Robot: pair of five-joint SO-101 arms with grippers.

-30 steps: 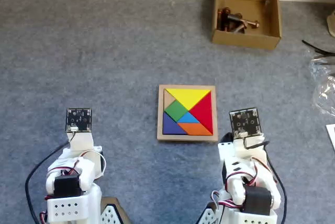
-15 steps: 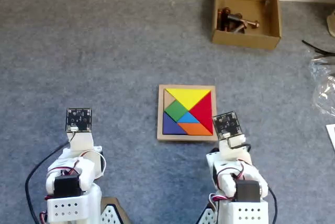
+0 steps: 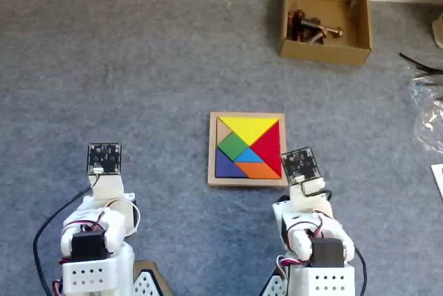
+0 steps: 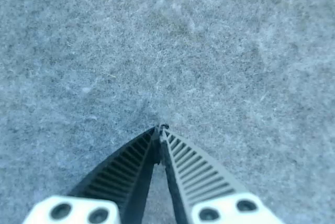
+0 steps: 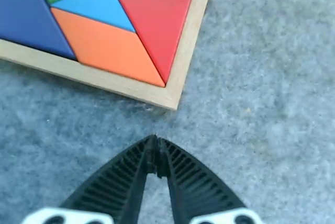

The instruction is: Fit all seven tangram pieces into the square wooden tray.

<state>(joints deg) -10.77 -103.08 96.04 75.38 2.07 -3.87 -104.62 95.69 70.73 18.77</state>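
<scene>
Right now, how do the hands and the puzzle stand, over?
Left hand shut over carpet. Right hand shut beside tray corner; tangram pieces fill it. Cardboard box far off.

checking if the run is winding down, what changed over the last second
The right arm swung toward the wooden tray and then stopped. Its shut right gripper now sits just off the tray's near right corner. Nothing was grasped or released. The left arm, the tangram pieces in the tray and the cardboard box stayed put.
</scene>
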